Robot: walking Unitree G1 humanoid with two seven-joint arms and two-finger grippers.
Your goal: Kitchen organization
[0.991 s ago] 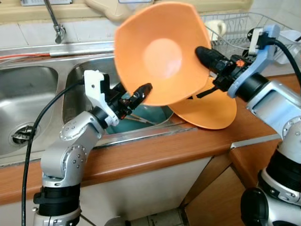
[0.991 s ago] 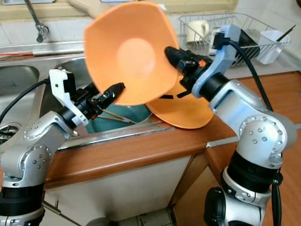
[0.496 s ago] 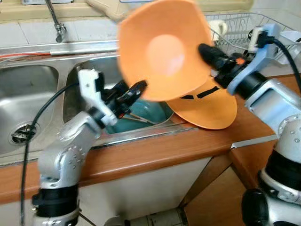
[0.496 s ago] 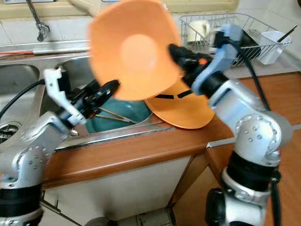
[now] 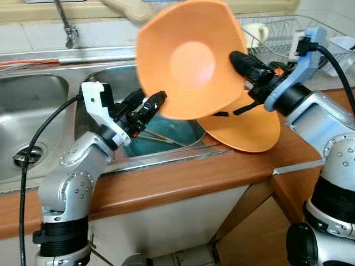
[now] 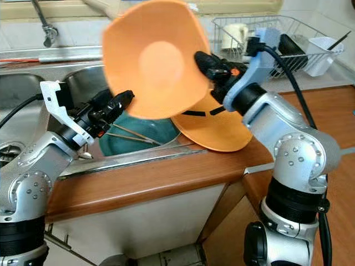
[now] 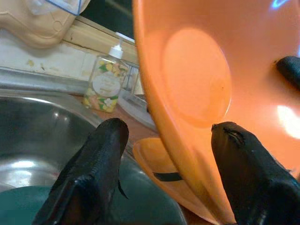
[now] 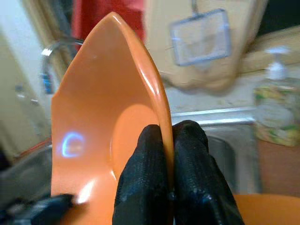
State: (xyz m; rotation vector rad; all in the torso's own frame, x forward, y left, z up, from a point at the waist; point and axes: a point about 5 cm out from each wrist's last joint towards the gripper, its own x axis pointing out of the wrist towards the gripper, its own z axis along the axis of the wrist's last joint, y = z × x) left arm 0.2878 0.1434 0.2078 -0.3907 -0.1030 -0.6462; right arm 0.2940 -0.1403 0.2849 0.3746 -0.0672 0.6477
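In the upper middle of the frame, the right claw pinches the right rim of an orange bowl, held tilted on edge in the air above the sink. The left claw sits at the bowl's lower left edge, fingers spread apart, one on each side of the rim, without closing on it. Below, a second orange dish lies on the wooden tabletop, its edge overhanging the sink basin. A teal bowl rests in that basin with thin sticks across it. Two orange pieces, one teal. A wire rack stands at upper right, a soap bottle behind the sink.
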